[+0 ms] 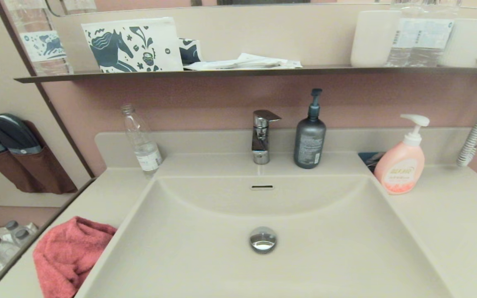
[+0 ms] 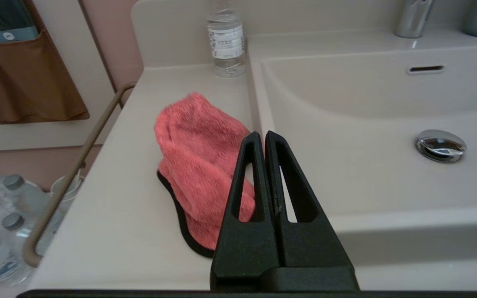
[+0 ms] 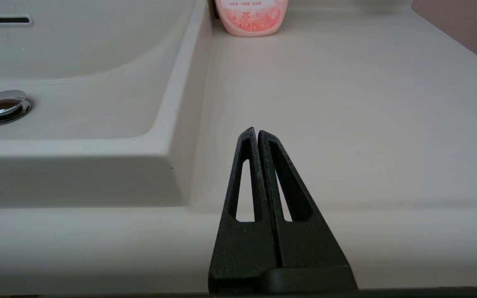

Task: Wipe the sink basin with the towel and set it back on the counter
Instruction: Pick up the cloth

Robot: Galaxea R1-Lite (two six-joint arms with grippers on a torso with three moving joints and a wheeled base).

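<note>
The coral-pink towel (image 1: 71, 256) lies bunched on the counter (image 1: 110, 194) to the left of the sink basin (image 1: 313, 256); the left wrist view shows the towel (image 2: 197, 161) with its black trim along one edge. The basin holds a chrome drain plug (image 1: 263, 239) and an overflow slot (image 1: 262, 187). My left gripper (image 2: 262, 134) is shut and empty, held back from the towel near the counter's front edge. My right gripper (image 3: 256, 131) is shut and empty, near the front edge of the counter (image 3: 346, 103) right of the basin. Neither gripper shows in the head view.
A chrome faucet (image 1: 262, 136) stands behind the basin. A clear bottle (image 1: 142, 142) is at the back left, a dark pump bottle (image 1: 309, 136) and a pink soap dispenser (image 1: 401, 163) at the back right. A rail (image 2: 73, 178) runs along the counter's left side.
</note>
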